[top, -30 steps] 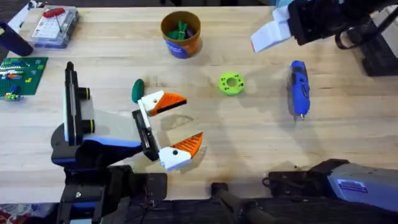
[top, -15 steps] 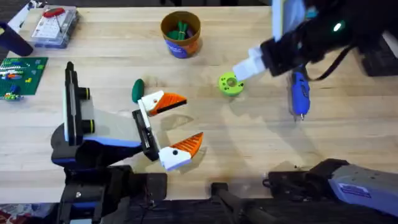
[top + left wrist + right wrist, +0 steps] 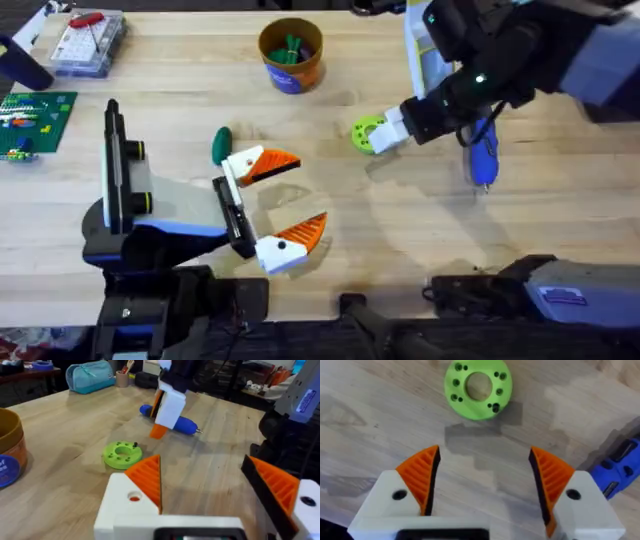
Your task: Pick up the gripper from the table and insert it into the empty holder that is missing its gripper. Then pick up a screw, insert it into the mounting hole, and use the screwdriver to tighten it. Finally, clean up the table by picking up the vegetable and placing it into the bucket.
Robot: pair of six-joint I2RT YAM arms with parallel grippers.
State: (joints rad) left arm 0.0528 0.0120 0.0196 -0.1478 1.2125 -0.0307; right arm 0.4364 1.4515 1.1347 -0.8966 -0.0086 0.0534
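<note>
The right gripper [image 3: 485,480] has dropped, jaws apart, near the green disc [image 3: 478,389].

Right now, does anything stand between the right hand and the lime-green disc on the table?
Nothing visible does. The right hand is open, and only bare wood lies between its fingertips and the lime-green disc just ahead. The blue screwdriver lies off to one side, outside that gap.

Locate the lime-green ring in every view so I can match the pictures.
Overhead: green ring right of centre, just beside the right pincer.
Left wrist: left of centre, on the wood.
Right wrist: near the top edge, beyond the open orange pads.
Shared landmark: blue screwdriver.
</note>
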